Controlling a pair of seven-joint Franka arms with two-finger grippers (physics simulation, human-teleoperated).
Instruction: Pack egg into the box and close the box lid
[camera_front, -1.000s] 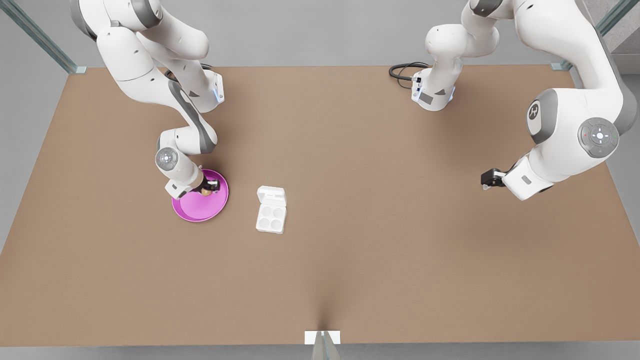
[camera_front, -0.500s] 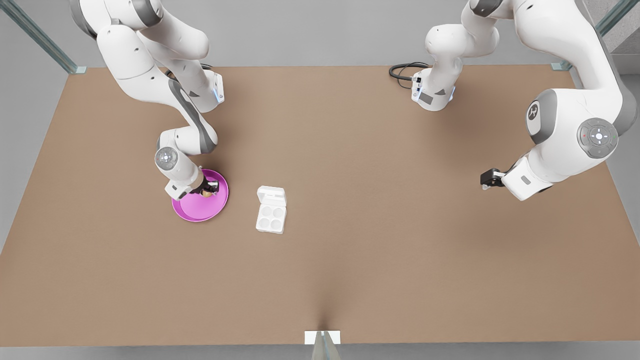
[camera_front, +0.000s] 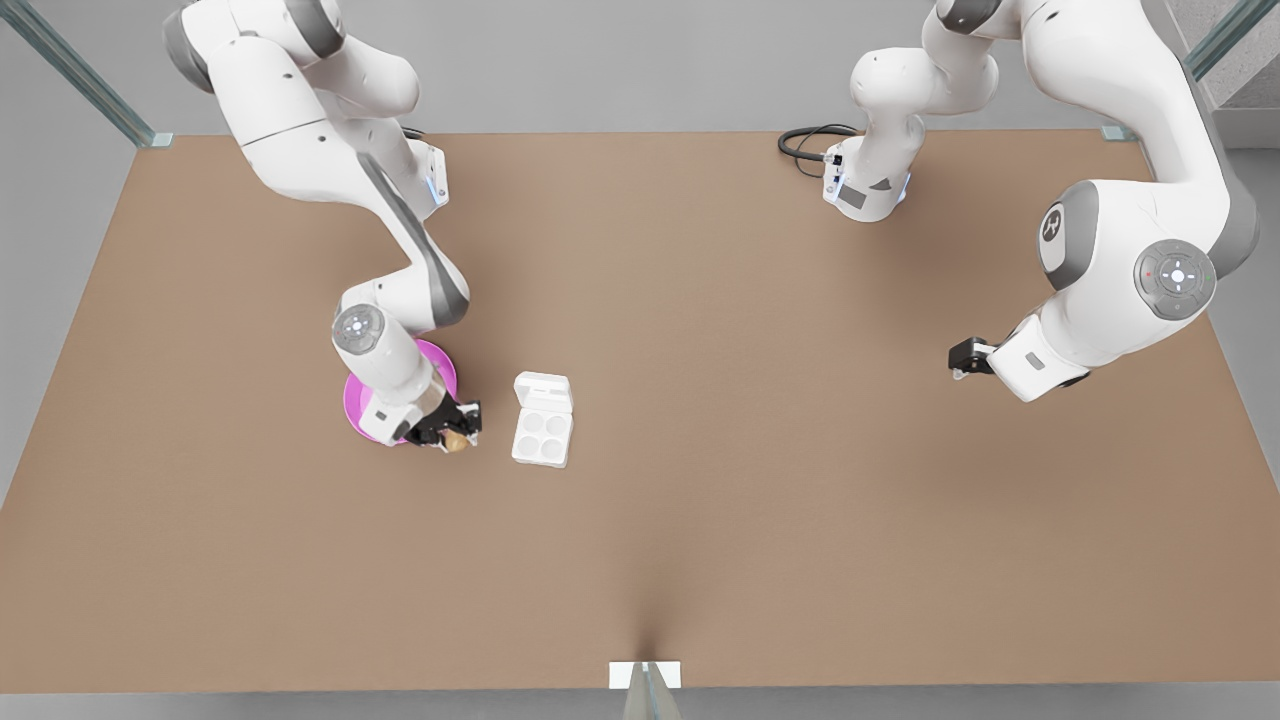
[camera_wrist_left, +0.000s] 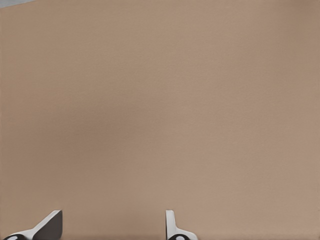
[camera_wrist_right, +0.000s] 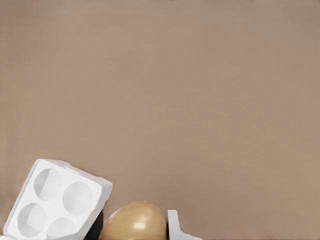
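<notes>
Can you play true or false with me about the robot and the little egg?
1. The right gripper is holding the egg. True.
2. The egg sits in one of the box's cups. False: all four cups of the box are empty, and the egg is beside the box, in the gripper.
3. The box lid is open. True.
4. The egg lies on the pink plate. False: it is just past the plate's rim, toward the box.
5. The left gripper holds something. False: it waits open over bare table, at the front view's right.
</notes>
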